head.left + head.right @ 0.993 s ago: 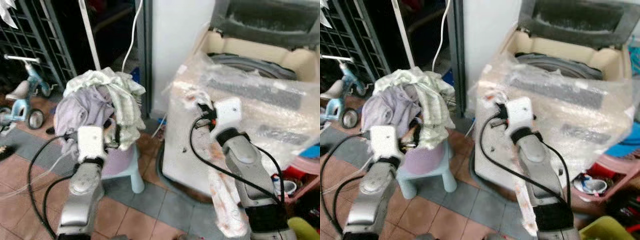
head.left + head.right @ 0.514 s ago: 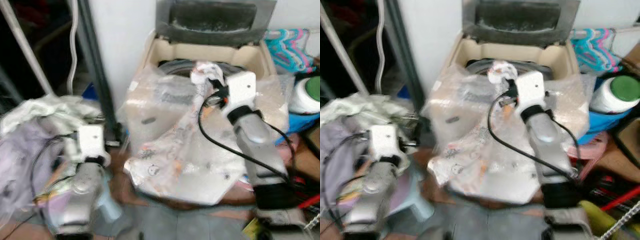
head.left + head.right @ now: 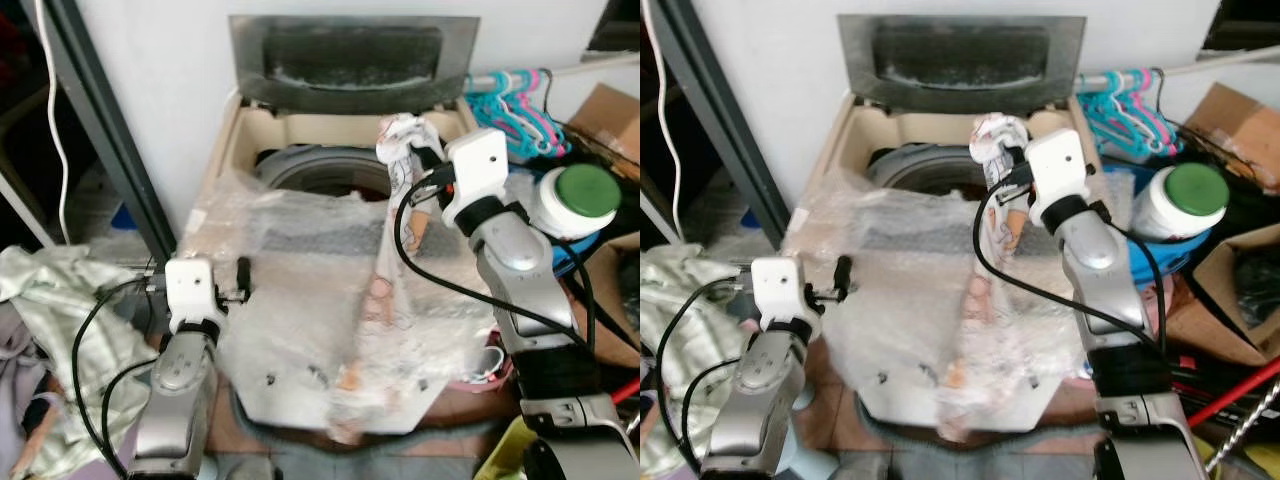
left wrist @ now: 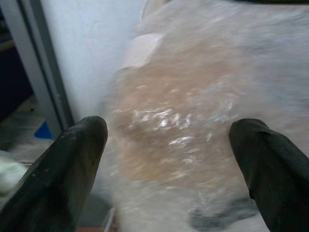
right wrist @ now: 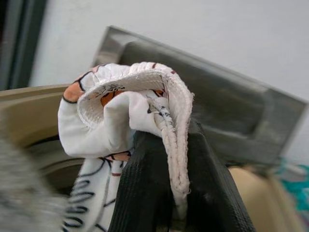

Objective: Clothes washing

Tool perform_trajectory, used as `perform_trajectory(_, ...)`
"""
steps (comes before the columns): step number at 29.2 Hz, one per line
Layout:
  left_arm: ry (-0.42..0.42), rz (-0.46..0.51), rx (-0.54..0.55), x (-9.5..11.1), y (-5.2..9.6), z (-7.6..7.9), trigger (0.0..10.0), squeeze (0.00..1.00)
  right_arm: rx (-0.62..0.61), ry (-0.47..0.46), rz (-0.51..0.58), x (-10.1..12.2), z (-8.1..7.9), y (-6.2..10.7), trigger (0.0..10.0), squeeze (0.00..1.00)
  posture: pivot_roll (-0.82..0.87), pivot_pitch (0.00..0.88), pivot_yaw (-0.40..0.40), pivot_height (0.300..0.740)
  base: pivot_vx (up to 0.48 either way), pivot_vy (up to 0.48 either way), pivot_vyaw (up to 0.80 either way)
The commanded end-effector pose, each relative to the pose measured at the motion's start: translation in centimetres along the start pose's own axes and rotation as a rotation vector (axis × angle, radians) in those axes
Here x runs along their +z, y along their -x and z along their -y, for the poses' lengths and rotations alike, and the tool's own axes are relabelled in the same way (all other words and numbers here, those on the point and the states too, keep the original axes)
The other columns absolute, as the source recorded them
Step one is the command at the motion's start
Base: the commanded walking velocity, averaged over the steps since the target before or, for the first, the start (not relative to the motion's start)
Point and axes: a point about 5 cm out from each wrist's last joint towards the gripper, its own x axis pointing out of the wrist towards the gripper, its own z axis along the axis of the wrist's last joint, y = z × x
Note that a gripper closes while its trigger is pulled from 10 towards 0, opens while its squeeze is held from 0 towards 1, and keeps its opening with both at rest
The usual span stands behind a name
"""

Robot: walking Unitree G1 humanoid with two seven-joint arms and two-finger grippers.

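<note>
A top-loading washing machine [image 3: 250,120] stands before me with its lid up and its front wrapped in bubble plastic [image 3: 300,330]. My right gripper [image 3: 418,155] is shut on a white printed garment [image 3: 385,270], holding its bunched top edge [image 5: 140,104] above the right rim of the drum opening [image 3: 320,175]; the rest hangs down over the plastic-covered front. My left gripper [image 3: 240,280] is open with nothing between its fingers [image 4: 72,159], close to the machine's left front corner.
A pile of pale green and lilac clothes [image 3: 50,330] lies at the lower left. A dark metal post [image 3: 100,140] stands left of the machine. To the right are coloured hangers [image 3: 505,95], a white jug with a green cap [image 3: 575,195] and cardboard boxes [image 3: 1240,120].
The camera has swung right from the clothes pile to face the washer. My right gripper has carried the garment up to the drum opening's rim. The left arm has come beside the machine.
</note>
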Motion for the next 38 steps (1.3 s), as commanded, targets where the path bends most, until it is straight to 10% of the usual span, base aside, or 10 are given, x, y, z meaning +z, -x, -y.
perform_trajectory(1, -0.026, 0.017, 0.063, 0.4, -0.1, -1.2, 10.0, 0.0, -0.006, 0.015, 0.018, 0.3, 0.2, 0.2, 10.0, 0.0, -0.07, 0.0, 0.013, 0.74, 0.0, 0.0, 0.0)
perform_trajectory(38, -0.091, 0.024, 0.155, 0.9, 0.0, -2.6, 10.0, 0.0, 0.098, 0.01, 0.071, 0.9, -0.7, 0.1, 10.0, 0.0, -0.03, 0.0, -0.004, 0.74, 0.026, 0.0, 0.3)
